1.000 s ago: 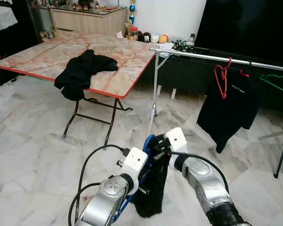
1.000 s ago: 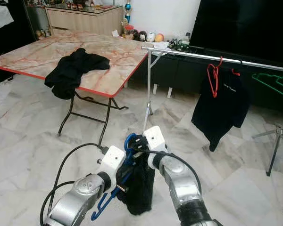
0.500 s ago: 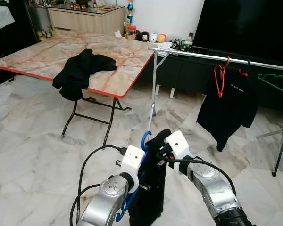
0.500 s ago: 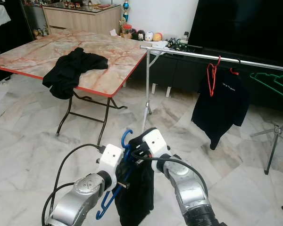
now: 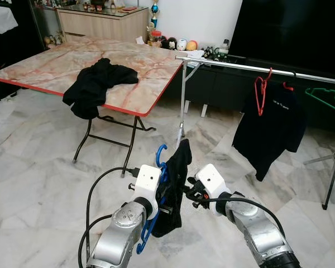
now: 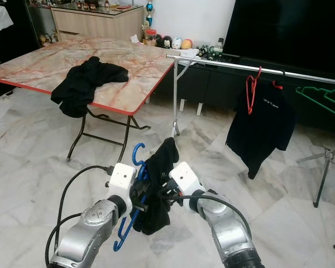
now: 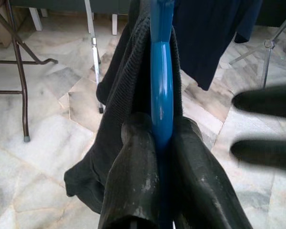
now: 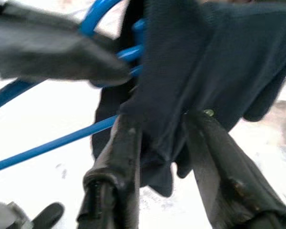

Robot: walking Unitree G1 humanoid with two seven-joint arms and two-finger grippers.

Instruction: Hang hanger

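A blue plastic hanger [image 5: 161, 152] with a black garment [image 5: 176, 173] draped over it is held low in front of me. My left gripper [image 7: 160, 139] is shut on the hanger's blue bar, cloth bunched on both sides. My right gripper [image 5: 189, 193] stands open just right of the garment; its fingers [image 8: 121, 157] frame the cloth's edge, and the left wrist view shows floor between them. The silver clothes rail [image 5: 240, 66] runs across ahead on the right, about a metre off and higher than the hanger.
On the rail hang a red hanger [image 5: 261, 94], a black shirt [image 5: 271, 131] and a green hanger [image 5: 329, 98]. A marble-topped folding table [image 5: 50, 64] with another black garment [image 5: 95, 84] stands at the left. The rail's foot [image 5: 330, 190] reaches out at right.
The left arm has raised the hanger and garment and drawn them slightly left. The right gripper has come off the top of the garment and now sits lower beside it.
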